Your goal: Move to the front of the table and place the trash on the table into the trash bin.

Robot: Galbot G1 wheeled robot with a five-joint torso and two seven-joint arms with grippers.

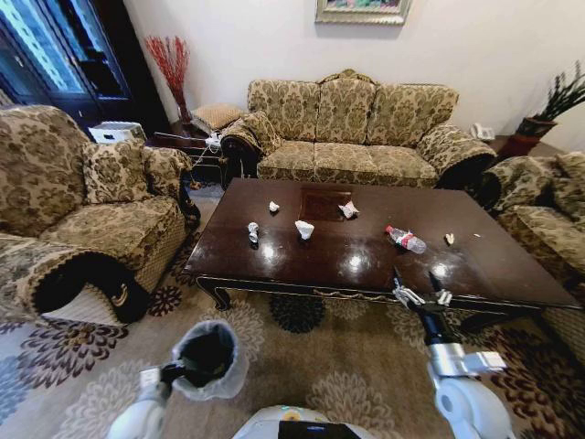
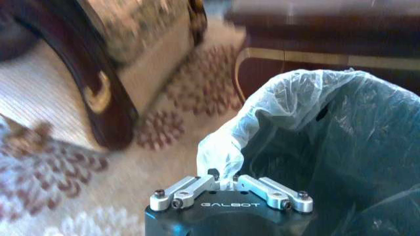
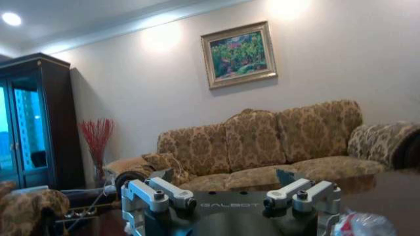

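Nearest the robot, the left gripper (image 2: pixel 226 184) had its fingers pinched on the folded liner of the trash bin (image 1: pixel 207 358), carrying the bin just short of the coffee table (image 1: pixel 512 274), likely so that drops would be short. The right gripper (image 1: pixel 420 295) hovered at the table's near edge with fingers spread, apparently readied for a pick. On the table beyond lay a crushed bottle (image 1: pixel 406 240), paper wads (image 1: pixel 303 229) and a small yellowish scrap (image 1: pixel 449 239).
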